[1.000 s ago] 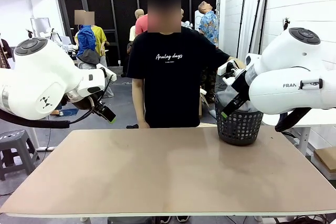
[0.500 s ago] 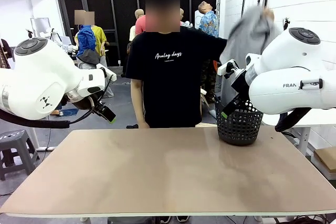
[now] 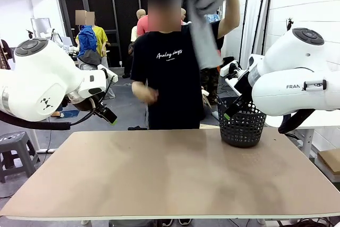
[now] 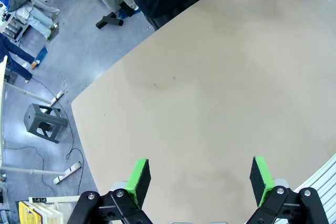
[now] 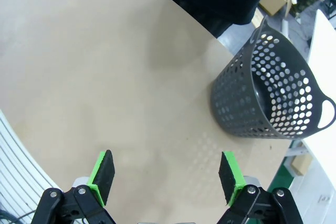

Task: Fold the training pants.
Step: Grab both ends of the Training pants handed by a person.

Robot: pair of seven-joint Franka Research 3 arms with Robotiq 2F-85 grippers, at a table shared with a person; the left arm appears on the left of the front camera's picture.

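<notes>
**Pants up in the air with the person, both jaws apart and empty**

Nearest, left wrist view: left jaws apart with nothing between them. Their green pads (image 4: 139,178) hang over the bare surface (image 4: 210,93).

Right wrist view: right jaws also spread wide and empty, pads (image 5: 103,174) over the surface. The dark grey basket (image 5: 273,93) stands at the right of that frame. What shows of its inside looks empty.

Front view: left arm (image 3: 48,78) at the left edge, right arm (image 3: 297,78) at the right edge, both held off the surface.

Far side: the person's raised arm (image 3: 231,11) holds the training pants (image 3: 204,9) high at top centre-right. They hang bunched, well above the surface and clear of the basket. The person's other hand (image 3: 147,95) is free at waist height.

Judgement: folding has not started; the step in hand is the garment coming down to the surface.
- Hold both arms back until the pants lie flat and the person's hands are clear.
- Then take the waistband edge and the leg hem, one side each, and keep both sides level.
- Soft jersey will likely slump and crease, so pull it taut before folding.
- Watch for the drawstring snagging.
</notes>
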